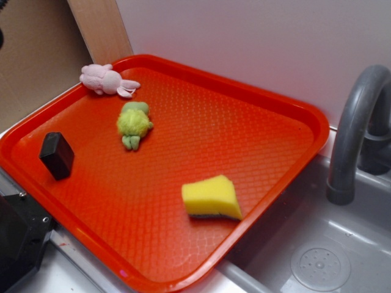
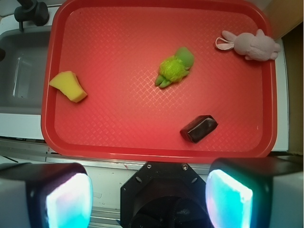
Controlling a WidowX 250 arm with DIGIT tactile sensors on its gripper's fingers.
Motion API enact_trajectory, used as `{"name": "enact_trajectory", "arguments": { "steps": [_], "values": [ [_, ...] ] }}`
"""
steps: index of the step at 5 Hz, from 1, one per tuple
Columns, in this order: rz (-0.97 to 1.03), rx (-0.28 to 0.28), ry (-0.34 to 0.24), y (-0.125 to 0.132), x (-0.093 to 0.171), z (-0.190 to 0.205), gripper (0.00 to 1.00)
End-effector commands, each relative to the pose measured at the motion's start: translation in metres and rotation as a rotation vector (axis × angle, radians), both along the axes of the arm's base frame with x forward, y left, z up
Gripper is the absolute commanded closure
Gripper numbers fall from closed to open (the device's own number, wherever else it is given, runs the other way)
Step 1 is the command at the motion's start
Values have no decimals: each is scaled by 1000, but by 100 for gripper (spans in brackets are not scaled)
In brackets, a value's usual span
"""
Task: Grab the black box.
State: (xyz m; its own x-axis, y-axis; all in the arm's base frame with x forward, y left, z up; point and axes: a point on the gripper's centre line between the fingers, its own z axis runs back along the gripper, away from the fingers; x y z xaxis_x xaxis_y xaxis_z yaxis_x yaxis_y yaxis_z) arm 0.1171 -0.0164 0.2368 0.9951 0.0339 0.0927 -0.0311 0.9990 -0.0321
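Red tray (image 2: 142, 142) holds the black box (image 2: 199, 128), long axis diagonal; fingers (image 2: 66, 199) spread apart.

Toy kitchen setup, grey sink (image 1: 317, 256), faucet (image 1: 354, 134), red tray (image 1: 256, 97)

We find no legible text, label, brand, number or sign in either view. The red tray (image 1: 293, 165), the black box (image 1: 57, 155), the yellow sponge (image 1: 211, 196) and both plush toys carry no markings that we can read.
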Motion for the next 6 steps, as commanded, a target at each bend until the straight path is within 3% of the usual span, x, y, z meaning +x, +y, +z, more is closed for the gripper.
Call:
{"name": "enact_trajectory", "arguments": {
  "steps": [1,2,3,4,5,6],
  "values": [
    [0,0,0,0,0,0,0],
    [250,32,-23,29,6,-29,0],
    [501,-39,-36,57,8,-50,0],
    [752,-62,-21,74,7,-80,0],
    [801,-60,43,79,15,-125,0],
    [736,-95,30,78,21,-149,0]
  ]
}}
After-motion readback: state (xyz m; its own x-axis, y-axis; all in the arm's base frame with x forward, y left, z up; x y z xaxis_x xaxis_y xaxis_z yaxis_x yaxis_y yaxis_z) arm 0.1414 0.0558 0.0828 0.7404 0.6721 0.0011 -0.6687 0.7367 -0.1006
